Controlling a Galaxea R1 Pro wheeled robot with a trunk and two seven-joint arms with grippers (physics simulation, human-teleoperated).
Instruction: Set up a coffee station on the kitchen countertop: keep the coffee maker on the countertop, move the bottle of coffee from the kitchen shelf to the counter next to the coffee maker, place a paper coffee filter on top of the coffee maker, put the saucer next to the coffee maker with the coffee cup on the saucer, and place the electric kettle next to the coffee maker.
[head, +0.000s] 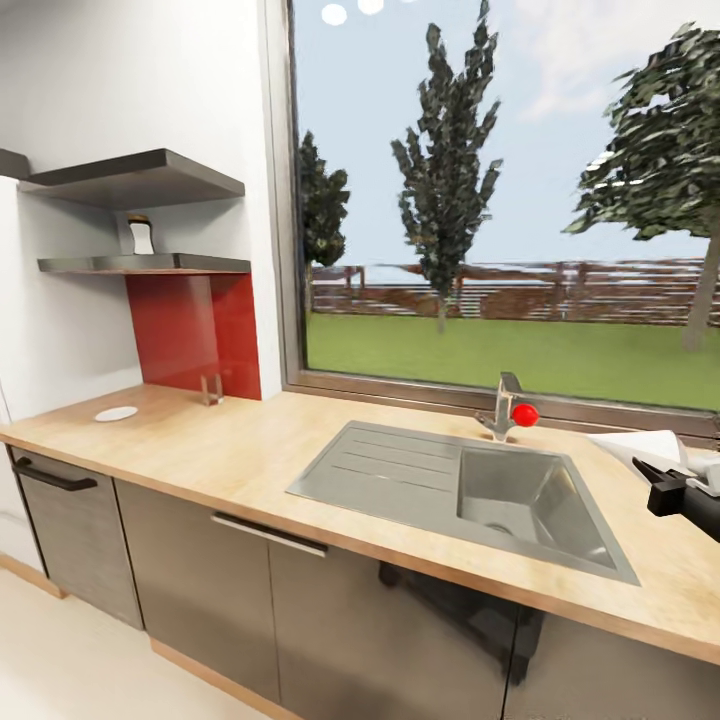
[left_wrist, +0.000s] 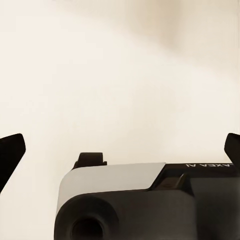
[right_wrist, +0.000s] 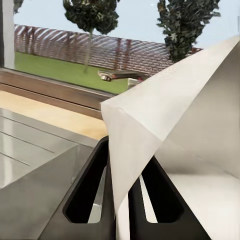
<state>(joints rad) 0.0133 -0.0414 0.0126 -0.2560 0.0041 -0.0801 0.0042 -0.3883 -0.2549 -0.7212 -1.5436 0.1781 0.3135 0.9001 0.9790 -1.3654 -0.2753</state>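
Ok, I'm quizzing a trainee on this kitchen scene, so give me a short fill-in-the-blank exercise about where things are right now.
1. The bottle of coffee stands on the kitchen ____.
2. The saucer lies on the kitchen countertop, on the ____ side of the sink in the head view.
3. The right gripper has its fingers closed on the paper coffee ____.

Missing words: shelf; left; filter

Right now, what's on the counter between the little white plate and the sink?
In the head view, a small clear holder stands on the wood countertop between the saucer and the sink.
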